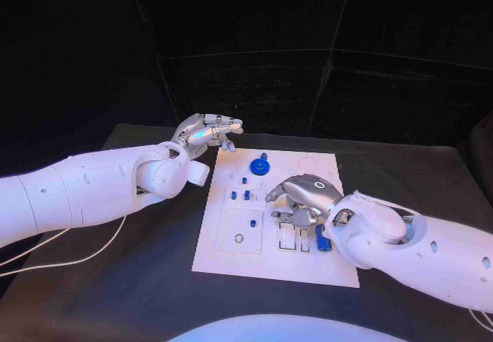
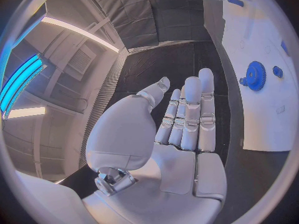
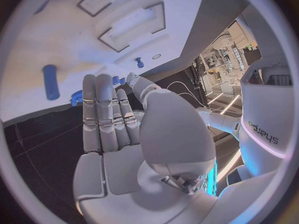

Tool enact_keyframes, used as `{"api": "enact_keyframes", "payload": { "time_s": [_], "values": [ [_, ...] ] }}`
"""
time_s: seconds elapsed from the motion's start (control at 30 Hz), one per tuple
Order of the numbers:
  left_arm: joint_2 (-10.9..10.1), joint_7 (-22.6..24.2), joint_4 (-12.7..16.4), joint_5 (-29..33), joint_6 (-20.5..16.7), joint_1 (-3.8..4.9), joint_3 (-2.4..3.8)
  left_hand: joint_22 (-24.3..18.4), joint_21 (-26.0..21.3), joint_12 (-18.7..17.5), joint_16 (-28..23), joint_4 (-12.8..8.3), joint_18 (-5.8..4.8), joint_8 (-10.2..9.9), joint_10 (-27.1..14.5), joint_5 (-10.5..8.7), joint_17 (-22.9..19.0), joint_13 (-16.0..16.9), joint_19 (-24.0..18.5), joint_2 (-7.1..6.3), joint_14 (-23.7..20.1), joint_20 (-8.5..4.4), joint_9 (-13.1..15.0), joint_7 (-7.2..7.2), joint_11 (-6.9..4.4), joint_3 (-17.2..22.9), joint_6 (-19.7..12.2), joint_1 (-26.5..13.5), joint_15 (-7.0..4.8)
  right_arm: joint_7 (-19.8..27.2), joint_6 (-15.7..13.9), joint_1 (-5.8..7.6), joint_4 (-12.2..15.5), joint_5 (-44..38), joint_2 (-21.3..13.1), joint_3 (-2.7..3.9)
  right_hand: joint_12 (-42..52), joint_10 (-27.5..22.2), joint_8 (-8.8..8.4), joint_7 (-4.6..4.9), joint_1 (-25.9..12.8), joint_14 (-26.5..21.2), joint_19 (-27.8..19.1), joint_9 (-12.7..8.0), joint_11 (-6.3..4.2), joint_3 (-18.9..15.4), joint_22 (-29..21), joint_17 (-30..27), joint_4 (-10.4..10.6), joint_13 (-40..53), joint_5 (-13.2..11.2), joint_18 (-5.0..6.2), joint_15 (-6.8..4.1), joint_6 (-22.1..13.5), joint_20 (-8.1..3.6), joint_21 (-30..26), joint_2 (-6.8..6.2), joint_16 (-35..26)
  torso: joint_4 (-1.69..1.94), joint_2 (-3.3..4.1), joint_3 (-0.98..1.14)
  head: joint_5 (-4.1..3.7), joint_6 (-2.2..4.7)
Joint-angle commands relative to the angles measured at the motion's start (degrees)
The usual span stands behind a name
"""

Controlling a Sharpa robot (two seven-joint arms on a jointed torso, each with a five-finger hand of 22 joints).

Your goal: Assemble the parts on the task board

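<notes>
The white task board (image 1: 231, 249) lies in the middle of the black table. A blue gear (image 1: 259, 167) stands near its far edge, with a small blue peg (image 1: 265, 154) just beyond it. Two short blue pegs (image 1: 241, 194) stand left of centre, and a blue cylinder (image 1: 323, 239) lies at the right edge. My left hand (image 1: 211, 132) hovers over the far-left corner with straight fingers and holds nothing. In the left wrist view the gear (image 2: 254, 75) lies to the right of the fingers (image 2: 190, 112). My right hand (image 1: 303, 196) hangs over the board's middle right, fingers (image 3: 106, 109) straight and empty, near the cylinder (image 3: 50, 82).
Several rectangular slots (image 1: 293, 235) and a recessed square (image 1: 241, 239) are cut into the near half of the board. White cables (image 1: 62, 256) trail from my left arm across the table at the left. Bare black table (image 1: 411, 171) surrounds the board.
</notes>
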Motion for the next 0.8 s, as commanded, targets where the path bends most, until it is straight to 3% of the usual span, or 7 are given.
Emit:
{"api": "enact_keyframes", "payload": {
  "time_s": [0.03, 0.17, 0.37, 0.6, 0.8],
  "values": [
    [0.0, -0.1, 0.1, 0.2, 0.8, 0.05, 0.04, -0.1, -0.2, 0.4, -0.2, -0.1, 0.74, 0.2, -0.5, 0.15, -0.1, 0.0, 0.1, 0.41, -0.5, 0.36, -0.1, -0.05, 0.0, -0.3, -0.5, 0.2, -0.01, -1.0, -0.2, 1.41, 0.8, 2.3, -1.8, 0.29, 0.6, 0.5, 0.06, -0.04, 0.0, 0.5, 0.7, 0.0, 0.0, -0.6, -0.1, -0.2, 0.2, -0.2, 0.2, 0.4, -0.26, 0.3, -0.15, -0.3, -0.08, 0.4, -0.08, 0.05, -0.04, -0.55, 0.35],
    [0.0, -0.1, 0.1, 0.2, 0.8, 0.03, 0.04, -0.1, -0.2, 0.4, -0.2, -0.1, 0.74, 0.2, -0.5, 0.15, -0.1, 0.0, 0.1, 0.41, -0.5, 0.36, -0.1, -0.05, 0.0, -0.3, -0.5, 0.2, -0.01, -4.1, 4.9, 3.25, 0.2, 2.5, -3.4, 0.53, 0.8, -1.8, -1.05, -0.46, -1.0, 0.5, 0.9, -0.4, -0.1, -3.3, -0.4, -1.0, 1.0, -0.9, 0.2, 0.34, -0.31, -2.1, -0.12, -0.8, -1.15, 0.7, -0.02, 0.08, -0.03, -1.12, 0.59],
    [0.1, -0.2, 0.1, 0.2, 0.9, -0.02, 0.03, -0.1, -0.2, 0.4, -0.2, -0.1, 0.74, 0.2, -0.5, 0.15, -0.1, 0.0, 0.1, 0.41, -0.5, 0.36, -0.1, -0.05, 0.0, -0.3, -0.5, 0.2, -0.01, -5.4, 10.1, 4.22, -1.7, 2.4, -4.1, 0.63, 2.2, -3.4, -1.05, -1.52, -0.3, 1.8, 2.1, -0.4, -0.24, -8.0, -0.6, -1.9, 1.7, -0.9, 0.7, 0.35, -0.45, -5.7, -0.31, -0.8, -1.06, 1.9, 0.2, 0.11, -0.07, -1.69, 0.84],
    [0.2, -0.2, -0.1, 0.2, 1.0, -0.09, 0.02, -0.1, -0.3, 0.4, -0.1, -0.1, 0.74, 0.2, -0.6, 0.15, -0.1, 0.0, 0.1, 0.46, -0.5, 0.38, -0.1, -0.04, 0.01, -0.4, -0.6, 0.3, 0.01, -4.7, 14.7, 4.46, -2.8, 2.5, -3.4, 0.64, 3.4, -3.7, -0.49, -1.26, 0.6, 2.3, 3.0, -0.1, -0.33, -10.2, 0.3, -2.1, 2.2, -1.0, 1.4, 0.19, -0.53, -4.8, -0.41, -0.1, -0.18, 2.8, 0.0, 0.11, -0.04, -1.53, 0.76],
    [0.3, -0.2, -0.2, 0.2, 1.0, -0.12, 0.02, -0.1, -0.3, 0.5, -0.1, -0.1, 0.74, 0.2, -0.6, 0.15, -0.1, 0.0, 0.1, 0.47, -0.5, 0.39, -0.1, -0.04, 0.01, -0.4, -0.6, 0.3, 0.02, -4.4, 17.1, 4.49, -3.1, 2.6, -2.9, 0.63, 4.8, -2.7, 0.14, -1.04, 1.6, 2.5, 3.3, 0.1, -0.6, -11.0, 0.8, -2.4, 2.2, -0.9, 1.8, 0.13, -0.74, -3.1, -0.56, 0.2, 0.95, 3.4, 0.09, 0.12, -0.03, -1.61, 0.73]
  ]
}}
